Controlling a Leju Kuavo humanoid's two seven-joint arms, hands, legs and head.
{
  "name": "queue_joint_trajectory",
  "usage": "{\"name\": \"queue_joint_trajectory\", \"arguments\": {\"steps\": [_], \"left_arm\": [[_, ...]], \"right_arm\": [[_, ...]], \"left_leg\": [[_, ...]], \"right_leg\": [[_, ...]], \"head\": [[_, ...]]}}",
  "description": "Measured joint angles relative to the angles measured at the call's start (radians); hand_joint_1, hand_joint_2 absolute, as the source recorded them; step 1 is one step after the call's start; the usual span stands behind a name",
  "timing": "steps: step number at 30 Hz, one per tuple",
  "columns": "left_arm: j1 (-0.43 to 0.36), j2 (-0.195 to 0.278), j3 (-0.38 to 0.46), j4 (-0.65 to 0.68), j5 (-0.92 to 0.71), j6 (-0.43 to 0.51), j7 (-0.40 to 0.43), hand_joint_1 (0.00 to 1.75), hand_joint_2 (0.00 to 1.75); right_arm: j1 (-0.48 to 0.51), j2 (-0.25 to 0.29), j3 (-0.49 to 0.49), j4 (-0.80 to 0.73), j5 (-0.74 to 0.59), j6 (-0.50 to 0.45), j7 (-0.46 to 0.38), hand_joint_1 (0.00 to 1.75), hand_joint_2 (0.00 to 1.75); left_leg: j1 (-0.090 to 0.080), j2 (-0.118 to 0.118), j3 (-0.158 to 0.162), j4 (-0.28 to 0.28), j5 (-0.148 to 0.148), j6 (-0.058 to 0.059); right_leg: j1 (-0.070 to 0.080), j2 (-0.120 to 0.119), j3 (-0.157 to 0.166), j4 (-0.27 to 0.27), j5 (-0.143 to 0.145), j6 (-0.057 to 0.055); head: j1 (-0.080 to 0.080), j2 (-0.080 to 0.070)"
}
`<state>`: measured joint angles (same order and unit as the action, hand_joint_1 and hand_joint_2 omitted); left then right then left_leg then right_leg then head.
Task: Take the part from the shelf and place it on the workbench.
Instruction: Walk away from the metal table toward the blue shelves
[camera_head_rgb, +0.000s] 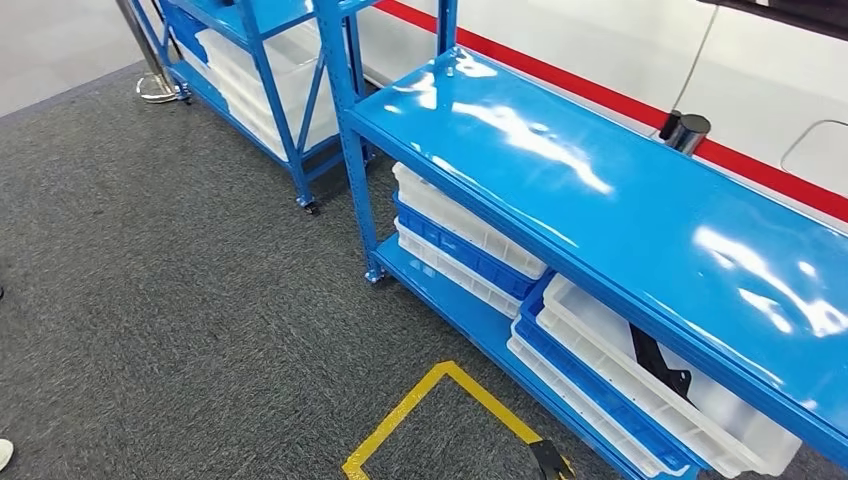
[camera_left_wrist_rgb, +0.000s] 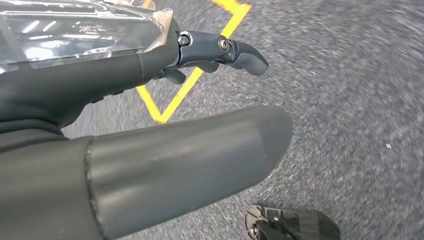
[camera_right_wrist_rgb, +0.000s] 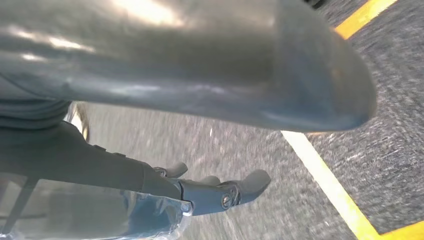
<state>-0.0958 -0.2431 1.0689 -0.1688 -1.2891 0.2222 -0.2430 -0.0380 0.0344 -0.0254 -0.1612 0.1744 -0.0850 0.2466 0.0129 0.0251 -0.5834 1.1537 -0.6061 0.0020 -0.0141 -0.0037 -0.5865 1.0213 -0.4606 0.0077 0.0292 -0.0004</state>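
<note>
Grey carpet (camera_head_rgb: 180, 300) runs under my head view, with a yellow taped square (camera_head_rgb: 440, 410) marked on it beside a blue shelf (camera_head_rgb: 600, 190). On the shelf's lower level I see stacked white and blue trays (camera_head_rgb: 470, 245), and the black part (camera_head_rgb: 660, 362) lies in the white tray (camera_head_rgb: 640, 385) nearest me. My left hand (camera_left_wrist_rgb: 150, 100) hangs over the carpet, fingers (camera_left_wrist_rgb: 240, 52) extended and holding nothing. My right hand (camera_right_wrist_rgb: 165, 125) hangs likewise, fingers (camera_right_wrist_rgb: 240, 190) stretched out, nothing in them.
</note>
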Motion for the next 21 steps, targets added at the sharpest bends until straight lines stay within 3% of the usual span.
{"name": "queue_joint_trajectory", "arguments": {"steps": [2, 3, 4, 5, 7, 9, 11, 12, 14, 16, 18, 19, 21], "left_arm": [[0.005, 0.001, -0.002, 0.000, -0.001, -0.002, 0.001, 0.00, 0.00], [0.007, 0.002, -0.003, 0.000, -0.001, -0.002, 0.001, 0.00, 0.00], [0.008, 0.002, -0.004, 0.000, -0.001, -0.002, 0.001, 0.00, 0.00], [0.009, 0.003, -0.005, 0.000, -0.001, -0.002, 0.001, 0.00, 0.00], [0.009, 0.004, -0.007, 0.000, -0.001, -0.002, 0.002, 0.00, 0.00], [0.009, 0.005, -0.008, 0.000, -0.001, -0.002, 0.002, 0.00, 0.00], [0.008, 0.005, -0.008, 0.000, -0.002, -0.002, 0.002, 0.00, 0.00], [0.007, 0.004, -0.008, 0.000, -0.002, -0.002, 0.002, 0.00, 0.00], [0.007, 0.004, -0.008, 0.000, -0.002, -0.003, 0.002, 0.00, 0.00], [0.009, 0.004, -0.008, 0.000, -0.002, -0.003, 0.002, 0.00, 0.00], [0.010, 0.005, -0.008, 0.000, -0.002, -0.003, 0.002, 0.00, 0.00], [0.010, 0.006, -0.008, 0.000, -0.002, -0.003, 0.002, 0.00, 0.00], [0.010, 0.005, -0.008, 0.000, -0.002, -0.003, 0.002, 0.00, 0.00]], "right_arm": [[-0.002, 0.010, -0.018, 0.000, -0.013, 0.016, 0.009, 0.00, 0.00], [-0.001, 0.015, -0.024, 0.000, -0.015, 0.020, 0.012, 0.00, 0.00], [0.001, 0.019, -0.029, 0.000, -0.016, 0.022, 0.015, 0.00, 0.00], [0.002, 0.022, -0.032, 0.000, -0.017, 0.022, 0.016, 0.00, 0.00], [0.001, 0.026, -0.038, 0.000, -0.017, 0.022, 0.017, 0.00, 0.00], [-0.001, 0.028, -0.043, 0.000, -0.017, 0.022, 0.019, 0.00, 0.00], [0.002, 0.028, -0.047, 0.000, -0.018, 0.022, 0.020, 0.00, 0.00], [0.005, 0.028, -0.048, 0.000, -0.018, 0.022, 0.020, 0.00, 0.00], [0.006, 0.029, -0.049, 0.001, -0.017, 0.022, 0.021, 0.00, 0.00], [0.002, 0.031, -0.049, 0.001, -0.017, 0.022, 0.021, 0.00, 0.00], [0.001, 0.031, -0.049, 0.001, -0.016, 0.022, 0.021, 0.00, 0.00], [0.002, 0.031, -0.049, 0.001, -0.016, 0.022, 0.021, 0.00, 0.00], [0.004, 0.031, -0.050, 0.001, -0.016, 0.022, 0.022, 0.00, 0.00]], "left_leg": [[0.000, -0.023, -0.069, 0.124, -0.048, -0.002], [0.000, -0.027, -0.091, 0.155, -0.049, -0.002], [0.001, -0.028, -0.093, 0.146, -0.027, -0.002], [0.003, -0.034, -0.078, 0.101, 0.010, -0.002], [0.011, -0.074, -0.025, -0.027, 0.082, -0.003], [0.013, -0.106, 0.003, -0.095, 0.105, 0.001], [0.009, -0.091, 0.006, -0.104, 0.106, 0.013], [0.007, -0.079, 0.009, -0.108, 0.109, 0.021], [0.007, -0.053, 0.014, -0.120, 0.115, 0.036], [0.003, -0.025, 0.017, -0.124, 0.114, 0.044], [0.001, 0.005, 0.017, -0.124, 0.112, 0.047], [0.001, 0.018, 0.018, -0.124, 0.110, 0.046], [0.001, 0.042, 0.023, -0.124, 0.105, 0.040]], "right_leg": [[0.003, 0.027, 0.001, 0.000, -0.001, -0.006], [0.004, 0.042, 0.003, 0.001, -0.001, -0.007], [0.004, 0.056, 0.005, 0.001, -0.002, -0.007], [0.003, 0.071, 0.008, 0.001, -0.002, -0.006], [0.005, 0.099, 0.009, 0.006, -0.005, -0.001], [0.007, 0.122, 0.003, 0.009, -0.007, 0.010], [0.005, 0.142, -0.006, 0.006, -0.005, 0.022], [0.004, 0.137, -0.011, 0.009, -0.005, 0.027], [0.005, 0.089, -0.038, 0.056, -0.029, 0.030], [0.004, 0.032, -0.098, 0.173, -0.080, 0.027], [0.000, 0.017, -0.150, 0.272, -0.111, 0.032], [-0.002, 0.012, -0.149, 0.272, -0.106, 0.039], [-0.006, -0.011, -0.092, 0.165, -0.062, 0.055]], "head": [[-0.001, 0.000], [-0.001, 0.000], [-0.001, 0.000], [-0.001, 0.000], [0.000, 0.000], [0.001, 0.000], [0.001, 0.000], [0.001, 0.000], [0.004, 0.000], [0.007, 0.000], [0.007, 0.000], [0.007, 0.000], [0.007, 0.000]]}}
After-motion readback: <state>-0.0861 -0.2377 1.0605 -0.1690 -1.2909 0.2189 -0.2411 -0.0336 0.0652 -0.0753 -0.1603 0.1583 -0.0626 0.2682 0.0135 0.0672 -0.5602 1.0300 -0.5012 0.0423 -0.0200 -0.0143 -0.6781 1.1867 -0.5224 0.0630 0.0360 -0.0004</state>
